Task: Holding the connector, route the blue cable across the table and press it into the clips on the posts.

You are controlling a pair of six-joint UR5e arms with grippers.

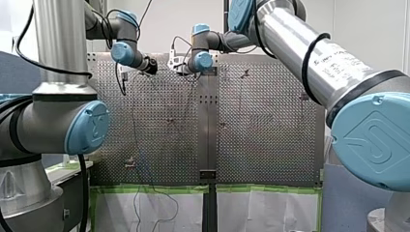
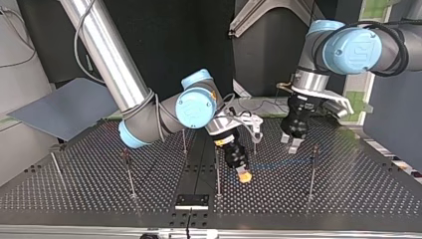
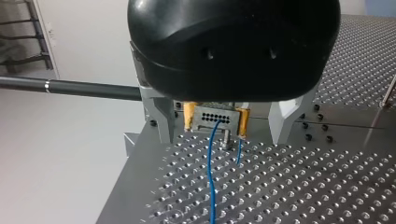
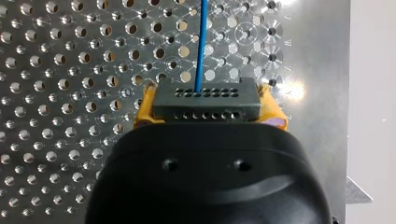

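Plainly, my right gripper [image 4: 209, 108] is closed on the connector [image 4: 205, 95], a dark block with rows of small holes, pinched from both sides by the yellow pads [image 4: 144, 112]; the blue cable [image 4: 201, 42] leaves one hole in its face and runs straight ahead of the gripper over the perforated bench [image 4: 56, 93]; in the top view this gripper hangs tilted and low near the bench's middle, just beside a thin post [image 2: 217, 174]; the cable shows there as a faint blue line running from it toward the view's right, toward another post [image 2: 312, 172]; whether it sits in any clip I cannot tell; my left gripper [image 2: 291, 144] hangs near that line, between the two posts; in the left wrist view its metal fingers [image 3: 159, 119] stand wide apart with nothing in their grasp; ahead, between them, the connector shows with the cable curving toward the camera across the bench.
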